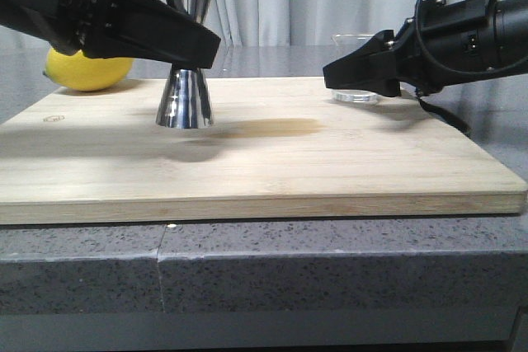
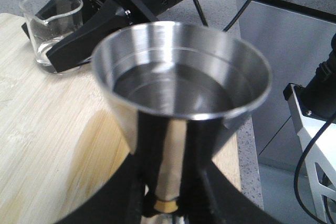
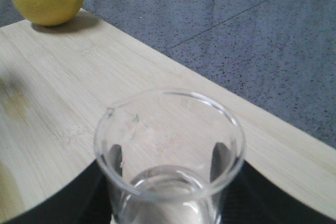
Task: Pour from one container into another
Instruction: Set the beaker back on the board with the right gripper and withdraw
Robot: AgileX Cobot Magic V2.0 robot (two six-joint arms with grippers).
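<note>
Jigger held upright above board, toward the far left part, base clear of the wood. Left gripper clamped around its narrow waist; in the left wrist view both fingers press the stem at the gold band, upper cup holding liquid. Beaker upright near the far right edge, well apart from jigger, with a little clear liquid at its bottom. Right gripper straddles it; dark fingers sit against both sides of the glass, opening. Lemon at the far left corner, behind the left arm. Brownish stain on board between jigger and beaker.
</note>
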